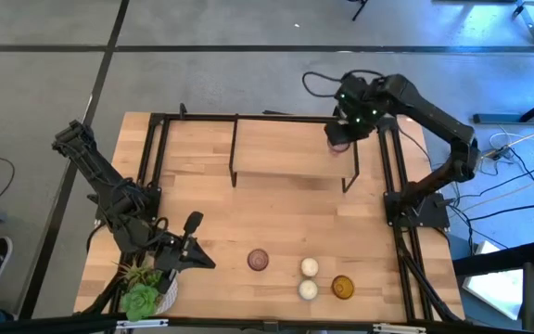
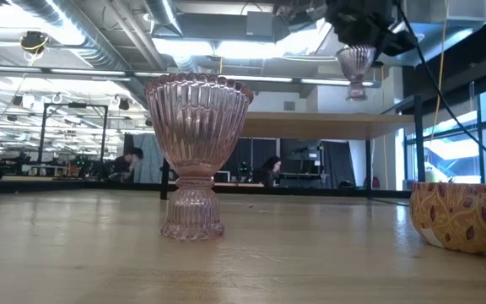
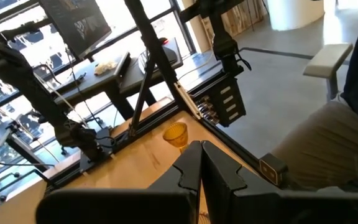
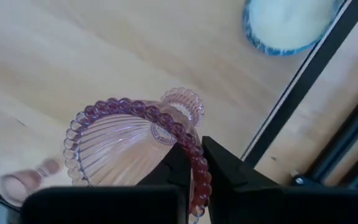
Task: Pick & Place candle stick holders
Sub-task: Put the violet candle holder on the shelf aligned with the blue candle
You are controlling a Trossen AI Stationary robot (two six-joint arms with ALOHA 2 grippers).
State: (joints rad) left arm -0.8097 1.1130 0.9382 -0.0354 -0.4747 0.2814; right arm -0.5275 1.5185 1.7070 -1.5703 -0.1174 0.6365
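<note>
The right gripper (image 1: 340, 137) hangs over the far right part of the table (image 1: 276, 218), by the raised black frame (image 1: 235, 148), and it pinches the rim of a pinkish-purple candle stick holder (image 4: 138, 140). In the right wrist view its 2 dark fingers (image 4: 179, 165) close on the beaded rim, 1 inside the cup and 1 outside. That held holder is ribbed clear glass with a flared bowl, a row of small beads around the lip and a narrow fluted foot; it is tilted, with the foot pointing away from the fingers. In the low view it shows lifted high above the tabletop, under the dark arm.

A second pinkish-purple holder (image 2: 196, 152) stands upright on the table near the front edge (the same ribbed goblet shape, with a scalloped rim and a stepped foot). Right of it in the high view sit 2 whitish-cream holders (image 1: 309, 268), one just behind the other, and beside the nearer one an amber holder (image 1: 342, 288) with a patterned wall.

The left gripper (image 1: 193, 255) is raised high over the front left of the table, fingers pressed together with nothing between them, next to a leafy green plant (image 1: 143, 295) in a white pot.
</note>
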